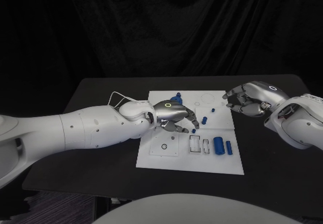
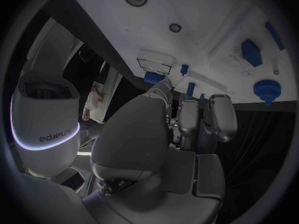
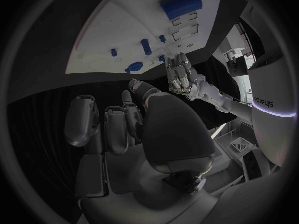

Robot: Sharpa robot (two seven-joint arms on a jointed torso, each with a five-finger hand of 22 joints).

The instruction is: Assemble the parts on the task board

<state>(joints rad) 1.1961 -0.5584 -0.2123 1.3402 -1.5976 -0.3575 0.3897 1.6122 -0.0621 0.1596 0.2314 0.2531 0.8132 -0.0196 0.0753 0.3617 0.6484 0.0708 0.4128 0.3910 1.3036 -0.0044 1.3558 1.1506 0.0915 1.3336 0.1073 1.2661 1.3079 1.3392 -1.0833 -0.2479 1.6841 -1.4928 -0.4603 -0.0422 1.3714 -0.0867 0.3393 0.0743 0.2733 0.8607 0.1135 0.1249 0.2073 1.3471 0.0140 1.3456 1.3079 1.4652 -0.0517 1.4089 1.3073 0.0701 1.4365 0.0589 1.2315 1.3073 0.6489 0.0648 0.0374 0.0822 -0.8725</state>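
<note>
Over the middle of the board (image 1: pixel 151 158), the left robot hand (image 1: pixel 176 115) hovers with its fingers curled downward and spread apart. No part is visible between them, so it reads as open and empty, though the head view hides the underside of the palm and this cannot be fully confirmed. Its position suggests it is staged above the small pegs (image 1: pixel 204 120) near the board's centre, ready to pick one.

The right robot hand (image 1: pixel 250 101) is held off the board's far right corner, above the counter (image 1: pixel 101 93). Its fingers are curled inward on nothing visible, so it is judged closed and idle (probably parked clear of the left arm's working space).

Parts on the board:
- A large cylinder (image 1: pixel 219 144) and a thinner rod (image 1: pixel 228 148) lie side by side near the right edge, beside two rectangular slots (image 1: pixel 194 143).
- A gear-like piece (image 1: pixel 176 99) stands at the far edge, just beyond the left robot hand.
- A round hole (image 1: pixel 164 147) sits in the near left area.

Obstructions: the left robot hand covers the board's centre in the head view, and its fingertips are close to the pegs, so a descent could knock one. The cylinder and rod lie well apart from both hands.
</note>
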